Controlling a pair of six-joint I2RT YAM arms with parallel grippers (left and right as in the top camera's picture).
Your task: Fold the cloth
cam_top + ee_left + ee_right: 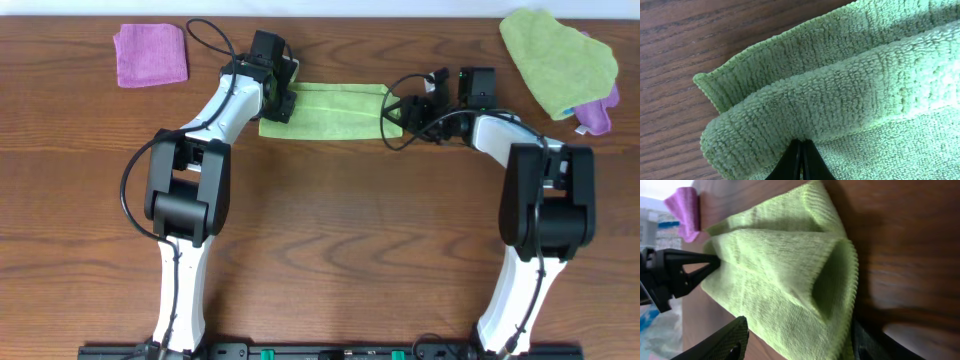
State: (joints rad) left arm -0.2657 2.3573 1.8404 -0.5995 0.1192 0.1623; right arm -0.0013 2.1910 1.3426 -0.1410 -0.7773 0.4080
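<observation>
A light green cloth (330, 110) lies folded into a long strip at the back middle of the wooden table. My left gripper (283, 105) is at its left end. In the left wrist view the jaws (801, 160) are pressed together under a folded layer of the cloth (840, 90). My right gripper (395, 112) is at the strip's right end. In the right wrist view its fingers (800, 345) are spread wide on either side of the cloth (780, 280), whose upper layer bulges open into a loop.
A folded purple cloth (150, 55) lies at the back left and also shows in the right wrist view (685, 210). A crumpled green cloth (555, 55) lies at the back right, with a small purple cloth (597, 115) beside it.
</observation>
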